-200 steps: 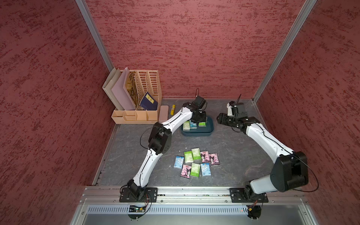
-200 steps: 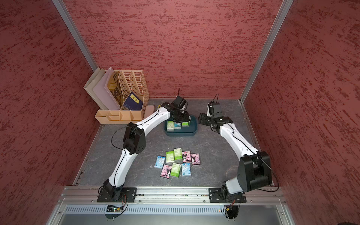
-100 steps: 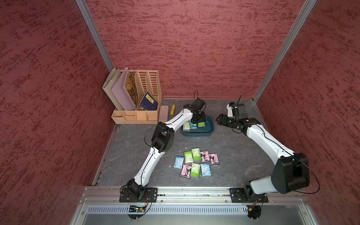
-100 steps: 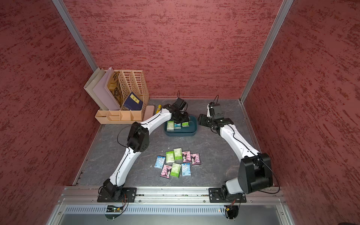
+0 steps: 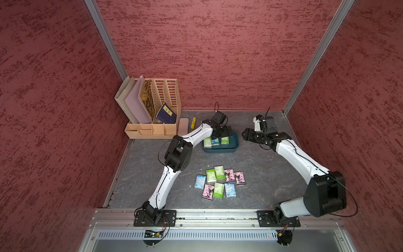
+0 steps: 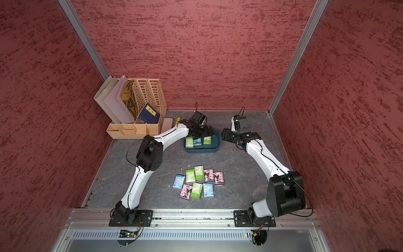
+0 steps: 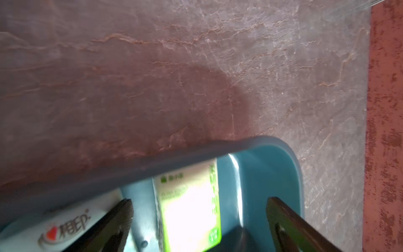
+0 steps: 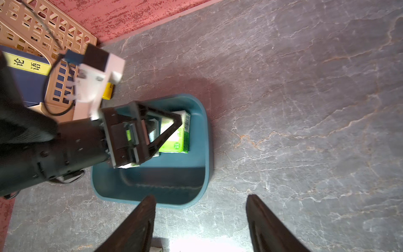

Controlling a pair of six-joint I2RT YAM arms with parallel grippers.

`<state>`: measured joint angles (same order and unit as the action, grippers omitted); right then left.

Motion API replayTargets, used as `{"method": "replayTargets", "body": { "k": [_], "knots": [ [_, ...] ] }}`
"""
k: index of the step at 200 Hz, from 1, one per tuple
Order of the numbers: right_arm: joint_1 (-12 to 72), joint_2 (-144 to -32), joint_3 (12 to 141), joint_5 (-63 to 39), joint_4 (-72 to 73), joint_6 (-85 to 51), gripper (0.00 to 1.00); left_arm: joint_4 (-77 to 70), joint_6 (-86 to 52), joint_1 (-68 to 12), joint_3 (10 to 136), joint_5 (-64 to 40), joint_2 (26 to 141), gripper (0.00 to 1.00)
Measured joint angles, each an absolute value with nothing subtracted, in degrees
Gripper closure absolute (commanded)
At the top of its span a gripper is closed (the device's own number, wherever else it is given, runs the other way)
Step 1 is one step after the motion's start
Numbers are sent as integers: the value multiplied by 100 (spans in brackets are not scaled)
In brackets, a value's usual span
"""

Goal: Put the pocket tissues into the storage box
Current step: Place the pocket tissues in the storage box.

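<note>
Roughly a quarter done, by my count. Three pocket tissues point(image 5: 216, 141) sit in the storage box point(image 5: 220, 150), which lies in the upper middle of both top views: two light green packs and a blue one along its far side, with the near half of the box bare.

The left gripper point(image 7: 198, 200) hangs over the box with its jaws spread wide. In the left wrist view a light green pack point(image 7: 189, 209) lies between them with a gap on either side, so it grips nothing.

The right gripper point(image 8: 200, 196) is just to the right of the box, about half open and empty, with bare surface point(image 8: 305, 109) between its jaws.

Eight packs point(image 5: 218, 190) lie loose in two rows in the lower middle of the frame, well apart from the box; these are what is left to move
</note>
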<state>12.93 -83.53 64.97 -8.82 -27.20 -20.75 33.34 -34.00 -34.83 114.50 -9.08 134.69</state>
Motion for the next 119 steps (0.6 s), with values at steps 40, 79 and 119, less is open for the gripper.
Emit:
{"method": "replayTargets", "body": {
  "k": [40,79,119],
  "knots": [
    [1535,-8691,6731,-873,-2783,-2043,34,2320,-3352,-3205,10715,-1269,12427,0],
    [1955,-9142,7290,-873,-2821,-2005,35,1533,-3131,-2943,10307,-1671,11528,0],
    [2477,-9929,7920,-832,-2989,-1837,49,797,-3138,-2298,8073,-1824,9900,0]
  ]
}}
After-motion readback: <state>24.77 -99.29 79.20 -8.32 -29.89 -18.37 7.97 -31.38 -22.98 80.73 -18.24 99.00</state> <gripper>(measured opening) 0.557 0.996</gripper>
